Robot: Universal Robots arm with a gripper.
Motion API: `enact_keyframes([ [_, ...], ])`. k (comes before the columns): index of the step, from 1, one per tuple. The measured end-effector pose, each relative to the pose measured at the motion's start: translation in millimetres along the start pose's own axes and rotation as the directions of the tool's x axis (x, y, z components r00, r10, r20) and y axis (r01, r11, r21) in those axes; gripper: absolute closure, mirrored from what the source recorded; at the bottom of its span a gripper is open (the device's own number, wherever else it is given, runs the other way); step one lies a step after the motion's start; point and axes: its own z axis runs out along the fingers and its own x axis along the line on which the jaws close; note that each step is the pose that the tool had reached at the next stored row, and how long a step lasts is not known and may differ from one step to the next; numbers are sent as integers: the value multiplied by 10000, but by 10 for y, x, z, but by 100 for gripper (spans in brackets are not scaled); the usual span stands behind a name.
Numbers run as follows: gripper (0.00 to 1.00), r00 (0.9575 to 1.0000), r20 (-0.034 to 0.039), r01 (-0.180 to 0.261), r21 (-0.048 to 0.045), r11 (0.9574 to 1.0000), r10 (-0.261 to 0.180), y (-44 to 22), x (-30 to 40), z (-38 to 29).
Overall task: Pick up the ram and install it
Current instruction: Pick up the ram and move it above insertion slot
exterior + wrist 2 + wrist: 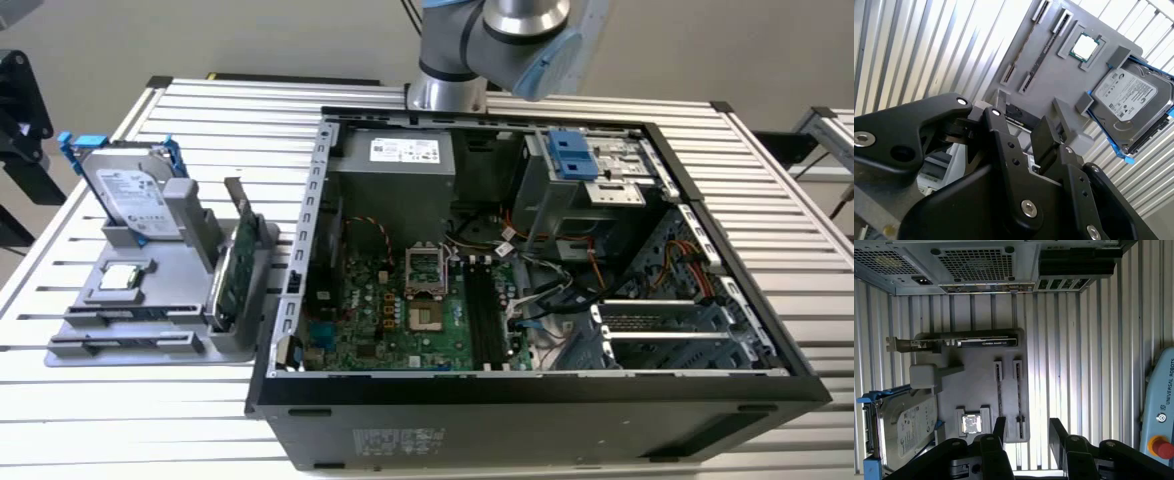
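Observation:
The ram (999, 396) is a slim dark stick lying edge-on between two small holders on the grey tray (979, 390), beside the CPU chip (971, 423). The second wrist view shows the ram (1040, 59) on the tray (1054, 85) as well. My gripper (1027, 423) hangs well above the tray's near edge, open, with nothing between its black fingers (1055, 432). In the second wrist view the gripper (1021, 119) partly hides the upright card. In the exterior view the tray (160, 300) sits at the left of the open computer case (534, 250).
On the tray a silver hard drive with blue rails (904, 427) stands next to a green expansion card (971, 343). Inside the case, long black memory slots (489, 320) lie on the motherboard (387, 310) among loose cables (534, 290). A slatted metal table (1094, 365) carries everything.

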Motion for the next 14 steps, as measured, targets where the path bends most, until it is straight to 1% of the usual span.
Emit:
enact_keyframes([
  [3, 0, 10000, 1, -1, 18, 10000, 1, -1, 0, 3],
  [8, 0, 10000, 6, 0, 117, 9999, 0, -2, 1, 28],
  [14, 0, 10000, -2, 53, 131, 9999, -53, -4, 1, 65],
])
